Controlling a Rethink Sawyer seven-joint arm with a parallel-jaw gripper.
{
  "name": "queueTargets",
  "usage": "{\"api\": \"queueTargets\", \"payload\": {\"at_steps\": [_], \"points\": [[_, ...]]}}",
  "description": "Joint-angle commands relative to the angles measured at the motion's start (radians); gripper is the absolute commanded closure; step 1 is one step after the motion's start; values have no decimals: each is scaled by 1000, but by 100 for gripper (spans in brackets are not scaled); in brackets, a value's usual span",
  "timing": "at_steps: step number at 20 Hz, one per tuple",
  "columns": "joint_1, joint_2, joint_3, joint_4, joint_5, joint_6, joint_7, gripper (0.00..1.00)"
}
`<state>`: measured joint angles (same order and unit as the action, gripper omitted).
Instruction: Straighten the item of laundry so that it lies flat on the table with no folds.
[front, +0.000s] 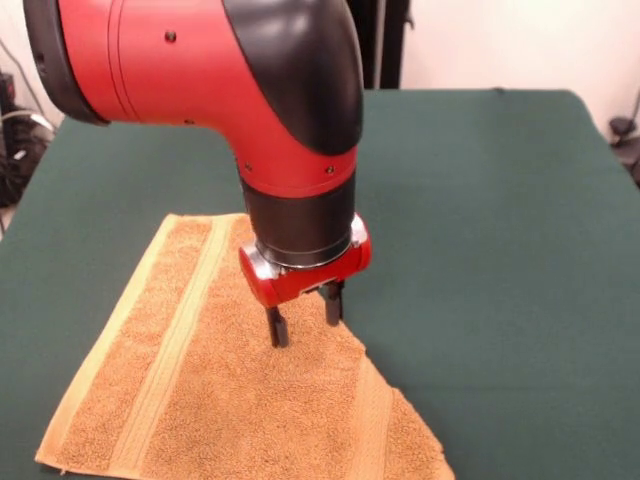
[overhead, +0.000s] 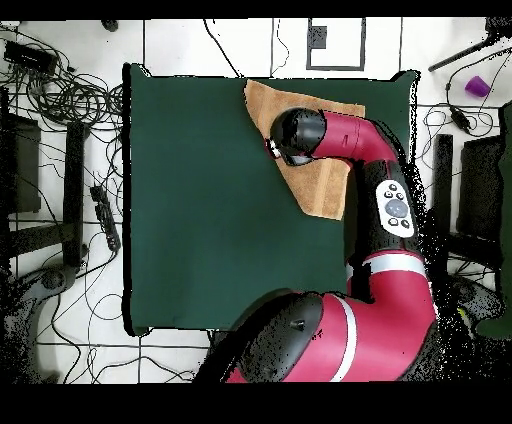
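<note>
Nearest, an orange-yellow terry towel (front: 230, 400), nubby pile crossed by smooth woven bands, spread on the dark green felt-like table (front: 500, 250) toward one edge; right side cut on a slant, suggesting a folded-under corner. Above its middle, a red and black gripper (front: 305, 318), two thin black fingers (front: 277, 328) narrowly apart, holding nothing, tips at or just above the pile. Farther back, the glossy rounded red arm (front: 200, 60).
</note>
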<state>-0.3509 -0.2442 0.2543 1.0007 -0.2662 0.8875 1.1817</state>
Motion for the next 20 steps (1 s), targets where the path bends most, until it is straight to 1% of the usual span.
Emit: {"api": "queueTargets", "payload": {"at_steps": [1,6,9,12,13,18,20], "points": [[8,62,136,177,151,-2,172,0],[17,66,142,208,211,-41,186,0],[16,68,142,224,224,-72,169,0],[36,75,108,199,195,-93,139,0],[45,78,90,185,170,-104,122,0],[73,83,34,134,98,-100,79,0],[75,71,18,141,83,-96,72,0]]}}
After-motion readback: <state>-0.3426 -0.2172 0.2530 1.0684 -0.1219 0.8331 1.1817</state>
